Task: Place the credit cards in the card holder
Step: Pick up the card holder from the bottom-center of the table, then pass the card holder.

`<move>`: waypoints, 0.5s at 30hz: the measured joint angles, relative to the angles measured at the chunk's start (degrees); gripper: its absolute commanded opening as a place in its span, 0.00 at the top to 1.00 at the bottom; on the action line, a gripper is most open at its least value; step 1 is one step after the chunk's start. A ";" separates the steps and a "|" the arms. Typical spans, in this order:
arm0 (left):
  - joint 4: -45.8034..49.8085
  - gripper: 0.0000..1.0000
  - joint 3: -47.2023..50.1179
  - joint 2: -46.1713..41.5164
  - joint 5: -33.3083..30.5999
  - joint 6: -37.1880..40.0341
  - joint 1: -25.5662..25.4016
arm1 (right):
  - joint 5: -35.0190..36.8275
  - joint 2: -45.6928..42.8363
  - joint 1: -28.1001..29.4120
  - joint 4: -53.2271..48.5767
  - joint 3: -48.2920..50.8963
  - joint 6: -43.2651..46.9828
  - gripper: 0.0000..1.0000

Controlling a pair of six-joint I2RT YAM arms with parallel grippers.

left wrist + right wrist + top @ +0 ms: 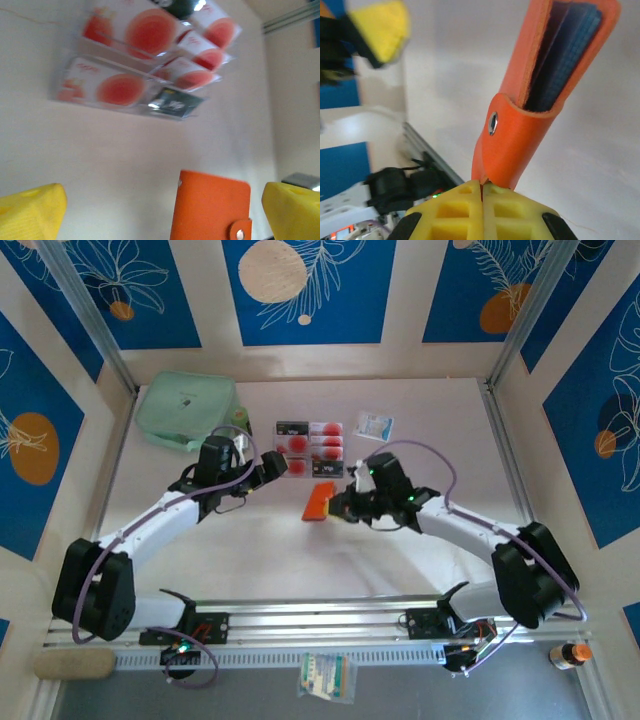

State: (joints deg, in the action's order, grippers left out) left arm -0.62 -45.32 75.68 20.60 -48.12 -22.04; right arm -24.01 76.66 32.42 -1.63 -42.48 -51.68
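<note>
Right wrist view showed the right gripper (481, 186) clenched on the tab (506, 150) of the holder (572, 47), mid-table. Farther, the left gripper (262, 468) stood released beside the cards (312, 444). Lifting the tab slowly should carry the whole holder along with it.

bright orange card holder (316, 502), pale credit cards (312, 445) with red rounds, mint-green pouch (188, 410).
</note>
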 measured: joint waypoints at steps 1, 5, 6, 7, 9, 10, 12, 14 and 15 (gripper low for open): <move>-2.54 0.00 0.26 0.04 1.33 -1.51 0.00 | -1.88 -0.42 -1.44 0.48 -1.22 0.55 1.00; -11.85 0.00 1.22 0.31 5.31 -6.56 -0.02 | -8.46 -1.20 -4.81 2.97 -4.33 0.92 1.00; -13.84 0.00 1.25 0.50 6.12 -7.67 -0.13 | -10.03 -1.18 -5.33 4.11 -4.68 0.85 1.00; -15.76 0.00 1.25 0.66 6.67 -8.76 -0.26 | -11.56 -1.18 -5.77 5.16 -4.90 0.66 1.00; -18.58 0.00 1.25 0.70 7.52 -10.40 -0.39 | -14.01 -1.11 -6.25 7.39 -5.07 -0.15 1.00; -19.87 0.00 1.25 0.70 7.72 -11.13 -0.52 | -14.95 -0.98 -6.27 8.50 -5.09 -0.66 1.00; -21.73 0.01 1.25 0.70 7.93 -12.17 -0.87 | -16.65 -0.46 -6.25 10.99 -5.11 -1.88 1.00; -23.37 0.02 1.25 0.94 7.96 -13.14 -1.38 | -17.70 0.20 -6.12 13.11 -5.14 -3.10 1.00; -24.11 0.02 1.25 1.14 8.00 -13.51 -1.64 | -18.25 0.50 -5.92 14.29 -5.14 -3.91 1.00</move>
State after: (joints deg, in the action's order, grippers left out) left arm -24.73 -44.07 76.82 28.60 -61.63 -23.68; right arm -42.26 77.17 26.50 12.67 -47.62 -55.59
